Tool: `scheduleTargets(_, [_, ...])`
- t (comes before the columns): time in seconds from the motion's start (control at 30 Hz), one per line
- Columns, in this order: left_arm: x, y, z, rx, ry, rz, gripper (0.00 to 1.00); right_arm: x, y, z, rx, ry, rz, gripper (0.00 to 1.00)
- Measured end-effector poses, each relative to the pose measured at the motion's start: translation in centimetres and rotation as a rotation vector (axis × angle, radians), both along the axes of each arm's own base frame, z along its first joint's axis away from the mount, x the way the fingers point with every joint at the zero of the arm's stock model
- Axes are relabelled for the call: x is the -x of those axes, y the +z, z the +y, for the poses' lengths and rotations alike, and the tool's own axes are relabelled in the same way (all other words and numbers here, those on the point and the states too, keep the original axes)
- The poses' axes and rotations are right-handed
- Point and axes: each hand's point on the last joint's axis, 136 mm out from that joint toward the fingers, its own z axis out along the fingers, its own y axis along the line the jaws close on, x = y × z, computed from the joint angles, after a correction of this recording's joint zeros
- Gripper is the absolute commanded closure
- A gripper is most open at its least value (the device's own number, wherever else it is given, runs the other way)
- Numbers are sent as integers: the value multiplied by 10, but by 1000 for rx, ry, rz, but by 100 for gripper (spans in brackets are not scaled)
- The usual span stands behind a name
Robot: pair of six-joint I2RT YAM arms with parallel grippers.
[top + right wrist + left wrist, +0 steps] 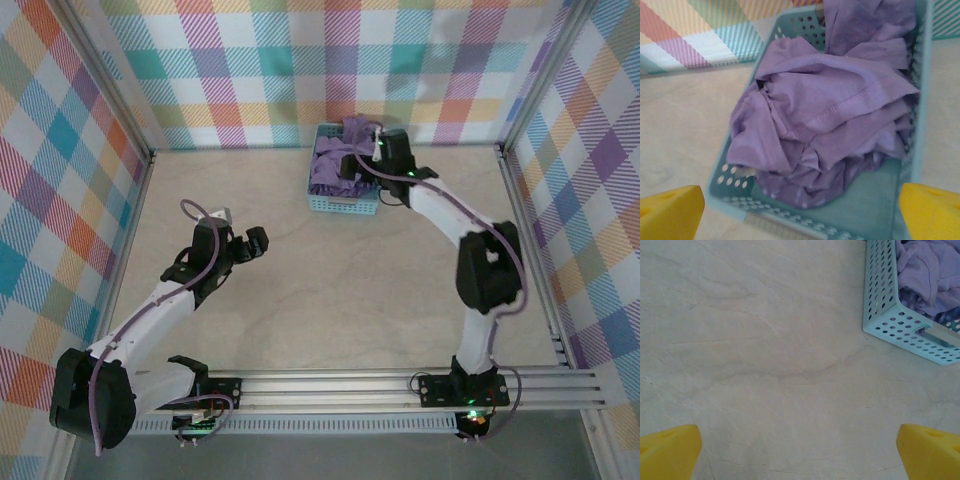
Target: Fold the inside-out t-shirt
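T-shirt point(830, 115) crumpled in basket point(921, 110), lower layers buried, basket's far rim cropped, yellow fingertips point(670, 212) of right claw point(800, 212) cut off below

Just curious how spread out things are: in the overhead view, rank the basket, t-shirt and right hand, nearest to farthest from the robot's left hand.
From the left hand:
1. Light blue basket, toward the back right.
2. Purple t-shirt, bunched inside it.
3. Right hand, over the t-shirt.

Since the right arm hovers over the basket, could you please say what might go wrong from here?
The shirt is bunched in the basket, so the open right end effector may pinch several layers. The slotted basket could drag along with it; the left end effector is away over the table.
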Motion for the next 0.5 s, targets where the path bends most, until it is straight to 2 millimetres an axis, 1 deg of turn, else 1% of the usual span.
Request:
scheduleTargets(0.13, [-1,2,-3,-1,-17,-9,0,-28,-38,14,46,-5,70,0])
scheduleTargets(0.2, [-2,3,-3,-1,-20,-16,0,-39,-53,19,66,-9,106,0])
scheduleTargets(0.27, [-3,5,-4,2,-21,-26,0,-51,-63,22,81,-18,122,0])
scheduleTargets(0.4, [-4,6,-4,1,-23,-32,0,-68,-81,18,129,-70,164,0])
scheduleTargets(0.5, [-4,6,-4,0,-22,-32,0,-71,-93,6,157,-125,210,0])
